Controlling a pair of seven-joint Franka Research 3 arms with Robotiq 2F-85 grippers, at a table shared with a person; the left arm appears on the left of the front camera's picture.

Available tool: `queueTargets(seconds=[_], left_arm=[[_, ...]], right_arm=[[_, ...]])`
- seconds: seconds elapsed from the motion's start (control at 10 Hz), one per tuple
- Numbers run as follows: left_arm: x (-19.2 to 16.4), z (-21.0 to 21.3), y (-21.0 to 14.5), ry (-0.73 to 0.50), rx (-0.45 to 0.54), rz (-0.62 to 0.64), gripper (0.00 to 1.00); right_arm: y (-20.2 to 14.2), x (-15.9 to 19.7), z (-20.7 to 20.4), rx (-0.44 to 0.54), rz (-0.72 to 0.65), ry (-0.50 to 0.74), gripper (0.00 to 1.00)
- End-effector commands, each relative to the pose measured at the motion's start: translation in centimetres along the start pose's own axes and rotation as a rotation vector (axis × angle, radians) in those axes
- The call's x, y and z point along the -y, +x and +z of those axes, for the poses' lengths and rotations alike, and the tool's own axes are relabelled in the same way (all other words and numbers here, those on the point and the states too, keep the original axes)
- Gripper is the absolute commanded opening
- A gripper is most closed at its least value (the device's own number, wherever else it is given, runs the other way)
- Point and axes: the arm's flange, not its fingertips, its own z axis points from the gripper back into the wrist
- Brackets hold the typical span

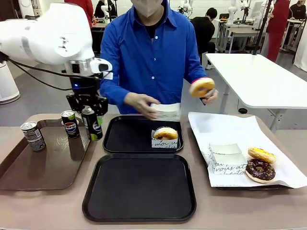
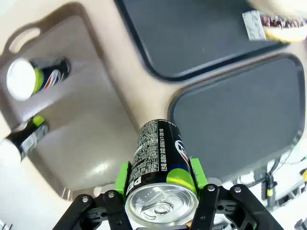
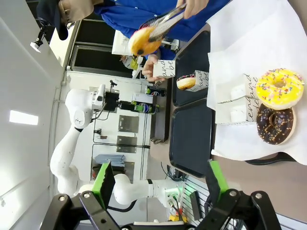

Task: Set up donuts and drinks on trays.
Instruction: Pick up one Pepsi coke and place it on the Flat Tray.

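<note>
My left gripper is shut on the top of a black Pepsi can, held upright over the right rim of the brown tray. The left wrist view shows that can between the green pads. Two more cans stand on the brown tray. The far black tray holds one golden donut in a paper sleeve. The near black tray is bare. My right gripper is open, off to the side of the white paper.
Across the table, the person holds a glazed donut in tongs and a white sleeve in the other hand. On white paper at the right lie spare sleeves, a yellow donut and a chocolate donut.
</note>
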Motion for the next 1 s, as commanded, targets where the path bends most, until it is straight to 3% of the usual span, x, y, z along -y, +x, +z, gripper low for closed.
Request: queueTargets(seconds=[0.0,0.3,0.9], left_arm=[[-3.4,3.3,-8.8,-0.017,0.039,-0.061,0.59],[-6.6,3.8,-13.1,-0.001,0.075,-0.013,0.59],[-6.7,3.3,-10.9,-0.003,0.054,0.002,0.59]], right_arm=[[0.1,0.0,0.0,0.003,0.013,0.017,1.00],[0.1,0.0,0.0,0.003,0.013,0.017,1.00],[0.1,0.0,0.0,0.003,0.013,0.017,1.00]])
